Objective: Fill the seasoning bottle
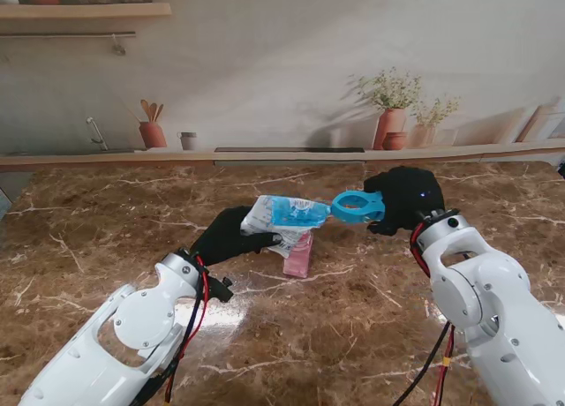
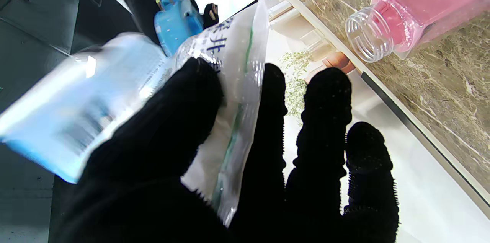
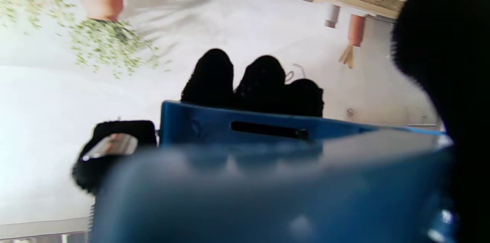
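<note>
Near the middle of the marble worktop [image 1: 106, 247] stands the seasoning bottle [image 1: 298, 254], uncapped and holding pink powder. Above it the left hand [image 1: 228, 236] grasps a white-and-blue refill bag [image 1: 281, 218]. The right hand [image 1: 402, 199] grips a blue ringed tool [image 1: 357, 206] touching the bag's end.

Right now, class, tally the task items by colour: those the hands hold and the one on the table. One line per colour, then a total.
Blue: 1, the tool in the right hand
White and blue: 1, the bag in the left hand
Pink: 1, the bottle
Total: 3
</note>
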Robot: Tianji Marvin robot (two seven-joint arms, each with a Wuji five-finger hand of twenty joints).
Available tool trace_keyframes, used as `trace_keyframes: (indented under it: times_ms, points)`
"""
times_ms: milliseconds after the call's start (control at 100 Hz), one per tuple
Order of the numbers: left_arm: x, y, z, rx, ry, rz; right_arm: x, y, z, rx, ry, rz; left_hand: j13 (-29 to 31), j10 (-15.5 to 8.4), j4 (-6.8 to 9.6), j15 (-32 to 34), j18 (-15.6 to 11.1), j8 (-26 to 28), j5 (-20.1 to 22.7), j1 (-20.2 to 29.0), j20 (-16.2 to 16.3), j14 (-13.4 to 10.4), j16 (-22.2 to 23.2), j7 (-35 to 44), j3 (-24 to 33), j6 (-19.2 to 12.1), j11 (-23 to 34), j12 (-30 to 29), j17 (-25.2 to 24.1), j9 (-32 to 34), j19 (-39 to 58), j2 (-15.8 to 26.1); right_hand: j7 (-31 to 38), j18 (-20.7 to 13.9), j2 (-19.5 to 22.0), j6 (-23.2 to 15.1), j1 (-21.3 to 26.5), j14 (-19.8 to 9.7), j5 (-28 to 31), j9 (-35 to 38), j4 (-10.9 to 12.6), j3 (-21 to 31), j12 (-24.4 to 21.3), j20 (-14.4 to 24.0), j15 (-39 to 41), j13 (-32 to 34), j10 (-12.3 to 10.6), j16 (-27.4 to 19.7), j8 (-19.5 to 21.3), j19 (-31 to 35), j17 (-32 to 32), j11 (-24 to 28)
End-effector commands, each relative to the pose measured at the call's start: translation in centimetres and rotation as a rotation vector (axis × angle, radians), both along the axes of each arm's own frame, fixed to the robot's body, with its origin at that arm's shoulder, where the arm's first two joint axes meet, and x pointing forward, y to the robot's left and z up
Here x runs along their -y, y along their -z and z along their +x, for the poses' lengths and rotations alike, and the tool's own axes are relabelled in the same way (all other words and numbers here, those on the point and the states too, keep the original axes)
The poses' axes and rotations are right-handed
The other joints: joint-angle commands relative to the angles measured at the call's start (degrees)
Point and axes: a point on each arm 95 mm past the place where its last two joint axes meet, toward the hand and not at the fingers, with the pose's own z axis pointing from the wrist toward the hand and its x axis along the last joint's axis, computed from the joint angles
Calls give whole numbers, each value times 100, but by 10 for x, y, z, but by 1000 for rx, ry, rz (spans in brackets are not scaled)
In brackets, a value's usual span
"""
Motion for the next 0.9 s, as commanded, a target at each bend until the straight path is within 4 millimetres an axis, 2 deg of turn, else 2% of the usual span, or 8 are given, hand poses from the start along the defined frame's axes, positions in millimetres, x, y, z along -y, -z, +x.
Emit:
trace_keyframes:
  times_ms: [0, 80, 240, 390, 610, 710, 830, 890]
  points:
    - [0, 1, -3, 0, 0, -2, 19, 26, 4, -63, 62, -35, -74, -419, 232, -73, -136, 582, 686, 930, 57, 70, 22, 1510, 609, -1507, 73, 70, -97, 1, -44, 857, 1451, -286, 789, -959, 528, -405, 1371, 880, 145, 418, 53, 51, 4507, 1102, -452, 114, 412, 196, -138, 2556]
    - [0, 1, -4, 1, 2, -2, 31, 46, 7, -93, 102, -80, -65, -418, 229, -77, -136, 581, 692, 924, 57, 61, 19, 1507, 614, -1515, 63, 64, -96, -2, -45, 853, 1060, -357, 1081, -865, 505, -250, 967, 692, -281, 214, 112, 151, 3865, 1090, -389, -156, 247, -175, -575, 1963]
    - [0, 2, -4, -2, 3, -1, 47, 93, 12, -179, 178, -122, -48, -416, 224, -82, -136, 579, 696, 916, 58, 57, 12, 1504, 630, -1514, 65, 61, -96, 19, -46, 843, 968, -421, 1445, -825, 555, -186, 688, 483, -432, -66, 219, 210, 3472, 1088, -368, -267, 122, -364, -840, 1778]
    - [0, 3, -5, -8, 2, -2, 56, 130, 16, -251, 243, -169, -42, -418, 219, -88, -136, 576, 701, 903, 59, 47, 5, 1502, 650, -1519, 62, 56, -96, 23, -47, 837, 561, -521, 1815, -682, 533, -102, -232, -271, -627, -392, 208, 174, 2678, 644, -337, -384, -127, -892, -1495, 1518]
    - [-1, 2, -7, -3, -8, -2, 65, 167, 20, -320, 296, -235, -35, -435, 213, -100, -142, 573, 700, 888, 58, 48, -5, 1501, 671, -1525, 60, 53, -92, 31, -50, 824, 575, -661, 2293, -379, 255, -180, -1607, -1428, -334, -538, 94, 139, 2245, -311, -394, -218, -513, -1455, -2152, 1606]
    - [-2, 2, -7, -3, -9, -1, 66, 176, 19, -340, 321, -240, -30, -421, 212, -110, -142, 570, 713, 888, 59, 57, -13, 1502, 692, -1519, 54, 45, -92, 43, -51, 812, 542, -731, 2659, -100, -61, -202, -2231, -1994, 365, -581, 3, 114, 2180, -747, -385, -169, -632, -1672, -2438, 1734]
    - [-2, 2, -7, -7, -8, 2, 66, 182, 17, -385, 337, -240, -22, -415, 208, -116, -149, 563, 719, 879, 57, 52, -18, 1499, 712, -1508, 50, 40, -86, 48, -53, 806, -52, -814, 2859, 373, -426, -152, -3262, -3068, 443, -760, -222, -19, 1731, -1611, -253, -286, -924, -2170, -2942, 1465]
    - [-3, 2, -7, -9, -9, 3, 65, 183, 15, -413, 342, -226, -17, -405, 206, -118, -151, 562, 723, 877, 56, 56, -20, 1499, 717, -1505, 50, 40, -85, 50, -55, 805, -852, -898, 3037, 919, -589, -55, -3891, -3831, 475, -952, -613, -98, 1054, -2265, -71, -554, -1477, -2591, -3304, 1057]
